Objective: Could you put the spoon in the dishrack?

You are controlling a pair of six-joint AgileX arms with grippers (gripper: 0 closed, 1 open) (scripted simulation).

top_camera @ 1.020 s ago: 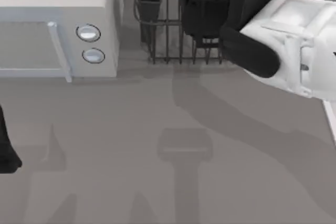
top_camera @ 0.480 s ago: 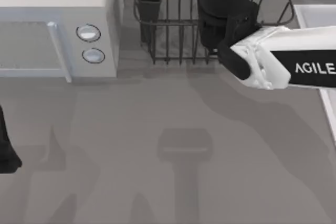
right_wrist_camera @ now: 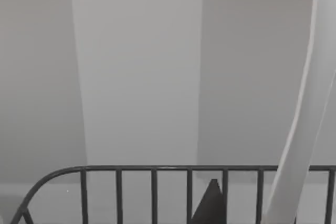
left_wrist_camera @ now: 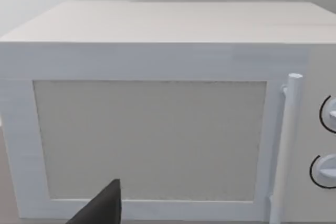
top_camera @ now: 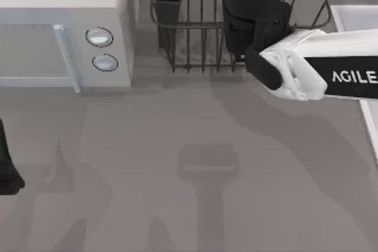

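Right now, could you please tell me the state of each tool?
Left tool: parked facing the microwave; state cannot be told.
Right tool: above the dishrack; state cannot be told.

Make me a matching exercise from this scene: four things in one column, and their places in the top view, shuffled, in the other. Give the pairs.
Things:
1. microwave
2. dishrack
3. right arm
4. left arm

Places:
A. at the left edge of the table, low in the view
B. reaching in from the right, over the dishrack
C. back left corner, knobs facing the table
D. at the back, just right of the microwave

Pairs: 1-C, 2-D, 3-B, 4-A
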